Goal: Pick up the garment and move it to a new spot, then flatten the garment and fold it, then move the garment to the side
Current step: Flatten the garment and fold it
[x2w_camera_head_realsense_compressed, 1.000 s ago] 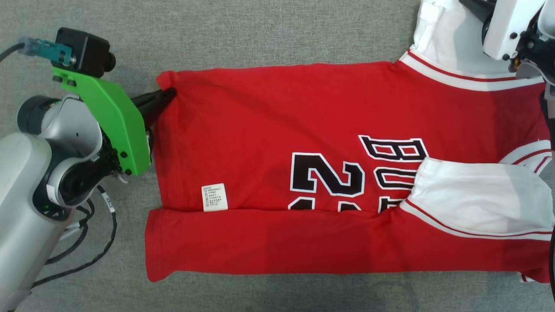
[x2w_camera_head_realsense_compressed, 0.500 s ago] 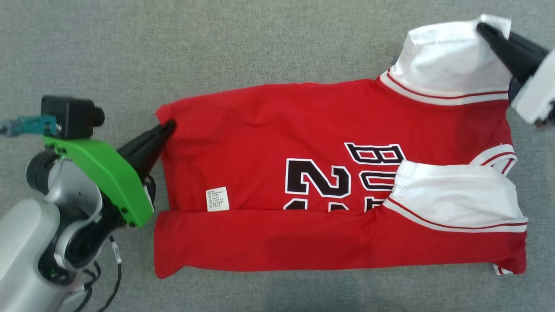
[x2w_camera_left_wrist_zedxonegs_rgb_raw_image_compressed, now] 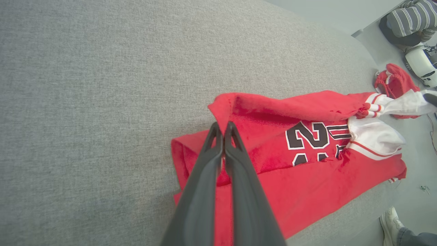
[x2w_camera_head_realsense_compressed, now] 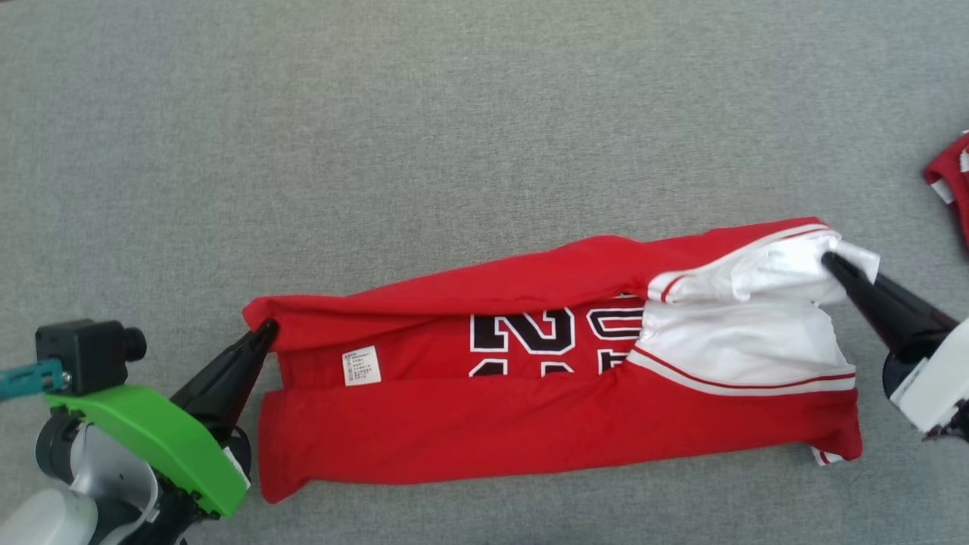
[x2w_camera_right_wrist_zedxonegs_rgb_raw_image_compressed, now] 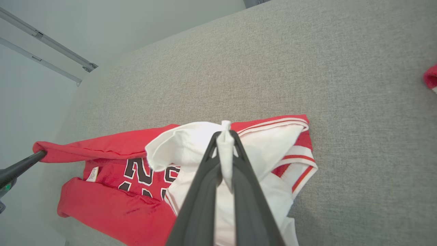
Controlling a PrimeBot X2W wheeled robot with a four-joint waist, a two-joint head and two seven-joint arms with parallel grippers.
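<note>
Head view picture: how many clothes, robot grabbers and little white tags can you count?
Clothes: 2, the red jersey and another red garment at the right edge.
Grabbers: 2, the left gripper and the right gripper, each pinching the red jersey.
Tags: 1, the white label on the red jersey.
Total: 5

- garment [x2w_camera_head_realsense_compressed: 530,431] lies on the desk [x2w_camera_head_realsense_compressed: 378,151], stretched left to right.
- left end effector [x2w_camera_head_realsense_compressed: 266,331] at its left end, right end effector [x2w_camera_head_realsense_compressed: 827,260] at its right end.
- second cloth [x2w_camera_head_realsense_compressed: 951,179] lies well apart, farther right.
</note>
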